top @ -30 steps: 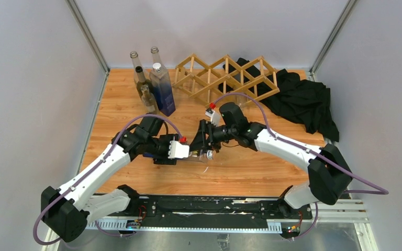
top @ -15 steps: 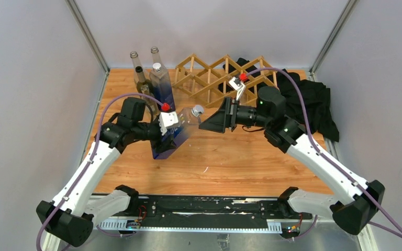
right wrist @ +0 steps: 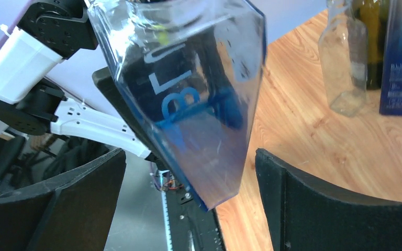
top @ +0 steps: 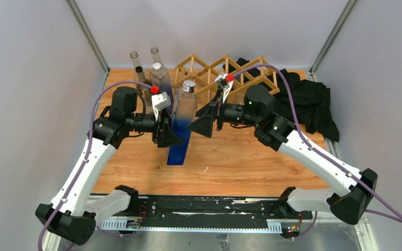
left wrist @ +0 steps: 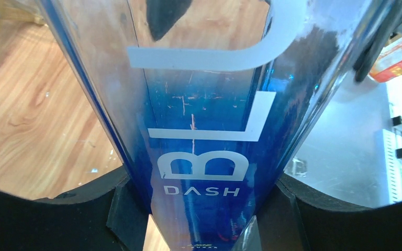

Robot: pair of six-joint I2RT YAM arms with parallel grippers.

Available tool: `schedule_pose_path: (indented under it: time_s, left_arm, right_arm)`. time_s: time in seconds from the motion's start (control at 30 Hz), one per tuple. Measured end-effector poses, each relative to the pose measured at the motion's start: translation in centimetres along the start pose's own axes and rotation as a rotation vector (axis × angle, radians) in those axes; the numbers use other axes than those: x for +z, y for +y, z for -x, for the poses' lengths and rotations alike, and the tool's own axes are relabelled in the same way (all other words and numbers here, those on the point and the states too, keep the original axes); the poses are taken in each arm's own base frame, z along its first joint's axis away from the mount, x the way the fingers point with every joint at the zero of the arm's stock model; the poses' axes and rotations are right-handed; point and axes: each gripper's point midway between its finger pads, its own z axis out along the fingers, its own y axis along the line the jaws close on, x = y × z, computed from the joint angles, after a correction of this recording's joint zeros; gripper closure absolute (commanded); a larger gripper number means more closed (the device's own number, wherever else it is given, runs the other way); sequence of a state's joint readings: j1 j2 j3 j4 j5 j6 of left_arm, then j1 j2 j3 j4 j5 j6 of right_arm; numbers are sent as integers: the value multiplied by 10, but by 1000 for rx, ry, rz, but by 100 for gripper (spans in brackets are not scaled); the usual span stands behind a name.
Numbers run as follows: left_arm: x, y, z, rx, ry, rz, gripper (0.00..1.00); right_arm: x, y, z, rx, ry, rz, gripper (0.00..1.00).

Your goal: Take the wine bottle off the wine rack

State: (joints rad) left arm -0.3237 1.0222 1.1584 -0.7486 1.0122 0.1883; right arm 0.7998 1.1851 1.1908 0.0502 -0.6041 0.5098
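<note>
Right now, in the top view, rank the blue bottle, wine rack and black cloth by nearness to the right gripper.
1. The blue bottle, just left of the right gripper.
2. The wine rack, just behind it.
3. The black cloth, back right corner.

Open counter (top: pixel 230 167) fills the lower middle of the frame, a broad wooden stretch between the left arm (top: pixel 91 159) and the right arm (top: pixel 314 157). At centre the blue bottle (top: pixel 179 133) rises tall, clamped in the left arm's jaws, and bars any straight crossing there. The right arm's jaws stand spread just to its right. A cluster of bottles (top: pixel 145 78) crowds the upper left. The wine rack (top: pixel 225 73) fences the upper middle, and a black cloth (top: pixel 306 102) covers the upper right. In the right wrist view, bare wood lies between the held bottle and the cluster.
</note>
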Motion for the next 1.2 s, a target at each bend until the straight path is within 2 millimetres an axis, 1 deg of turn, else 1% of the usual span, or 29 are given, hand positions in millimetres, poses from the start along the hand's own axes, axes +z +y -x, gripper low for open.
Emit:
schedule_pose_path:
  time_s: [0.17, 0.2, 0.23, 0.27, 0.3, 0.33, 0.37, 0.4, 0.43, 0.47, 0.5, 0.57, 0.63, 0.67, 0.7, 0.73, 0.8, 0.9, 0.93, 1.0, 1.1, 1.17, 1.2]
  left_arm:
    - [-2, -13, 4, -30, -17, -47, 100]
    - [-2, -16, 4, -31, -20, -58, 100]
    - [-3, -19, 5, -31, -23, -70, 100]
    - [-3, -21, 5, -32, -26, -82, 100]
    - [-3, -23, 5, -32, -27, -91, 98]
    - [-4, -25, 5, -34, -27, -99, 88]
    - [-4, -28, 4, -29, -26, -117, 66]
    - [-5, -30, 4, -38, -25, -122, 40]
    - [-5, -30, 3, -38, -23, -122, 20]
    - [-6, -29, 3, -32, -18, -110, 6]
    - [-7, -27, 3, -32, -13, -89, 1]
    - [-12, -19, 11, 1, -8, -18, 0]
    - [-22, -5, 20, 27, -12, 78, 0]
    - [-33, 10, 27, 36, -22, 159, 0]
    - [-39, 18, 31, 39, -28, 203, 0]
    - [-49, 30, 34, 33, -38, 264, 0]
    - [-78, 62, 41, 0, -67, 419, 0]
    - [-118, 101, 39, -72, -91, 609, 0]
    - [-127, 111, 36, -101, -92, 652, 0]
    - [-148, 125, 30, -153, -108, 735, 0]
    - [-172, 138, 24, -205, -128, 834, 0]
    - [-183, 142, 21, -225, -137, 878, 0]
    - [-184, 142, 21, -227, -138, 888, 0]
  right_arm:
    - [24, 10, 1, -96, 12, 37, 3]
    - [27, 11, 1, -111, 14, 45, 9]
    - [31, 13, 3, -128, 13, 54, 19]
    - [35, 13, 4, -144, 10, 61, 31]
    - [37, 13, 5, -156, 10, 65, 49]
    - [39, 13, 6, -163, 10, 70, 73]
    - [41, 15, 5, -172, 18, 89, 95]
    - [42, 16, 5, -177, 24, 101, 100]
    - [43, 16, 6, -182, 28, 102, 100]
    - [43, 17, 6, -183, 38, 105, 100]
    - [44, 16, 6, -190, 40, 101, 100]
    - [46, 7, 5, -214, 48, 52, 100]
    - [47, -9, -1, -233, 70, -16, 100]
    - [48, -22, -5, -243, 85, -70, 100]
    - [48, -28, -7, -252, 91, -95, 100]
    - [48, -36, -9, -266, 98, -128, 100]
    - [51, -57, -12, -299, 105, -207, 100]
    - [59, -84, -17, -340, 114, -286, 100]
    - [65, -96, -20, -353, 120, -318, 100]
    - [76, -117, -28, -364, 135, -364, 100]
    - [95, -152, -45, -378, 153, -431, 100]
    - [105, -171, -57, -377, 166, -465, 100]
    - [110, -179, -61, -378, 172, -481, 100]
